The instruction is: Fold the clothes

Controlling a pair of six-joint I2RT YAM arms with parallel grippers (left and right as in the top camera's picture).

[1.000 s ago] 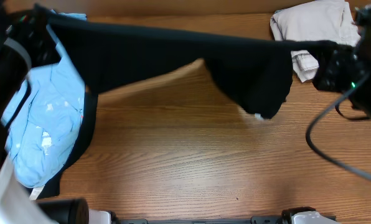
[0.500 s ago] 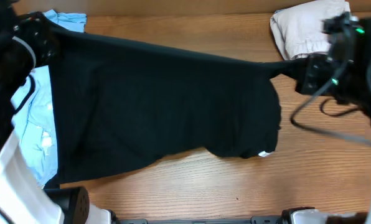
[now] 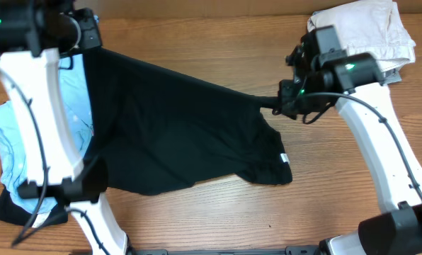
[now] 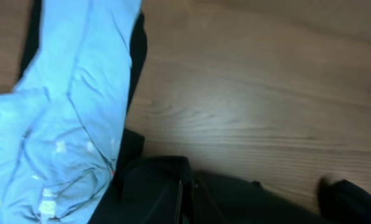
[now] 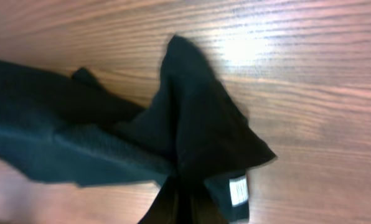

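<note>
The black garment (image 3: 175,142) hangs spread between my two grippers above the table, its lower edge draping onto the wood, with a small white tag (image 3: 284,159) at its lower right. My left gripper (image 3: 89,37) is shut on its top left corner at the far left. My right gripper (image 3: 280,106) is shut on its right corner. In the right wrist view the black cloth (image 5: 185,137) bunches into the closed jaws, tag (image 5: 238,190) showing. In the left wrist view black cloth (image 4: 173,193) fills the jaws above the light blue garment (image 4: 61,112).
The light blue garment (image 3: 13,149) lies crumpled at the left edge under my left arm, with more black cloth (image 3: 13,209) beneath it. Folded beige garments (image 3: 363,28) sit at the far right corner. Bare wooden table (image 3: 324,205) shows in front and at the right.
Both grippers have swung the black garment toward the front and lowered it; the right gripper moved left and nearer, and the cloth now drapes down onto the table.
</note>
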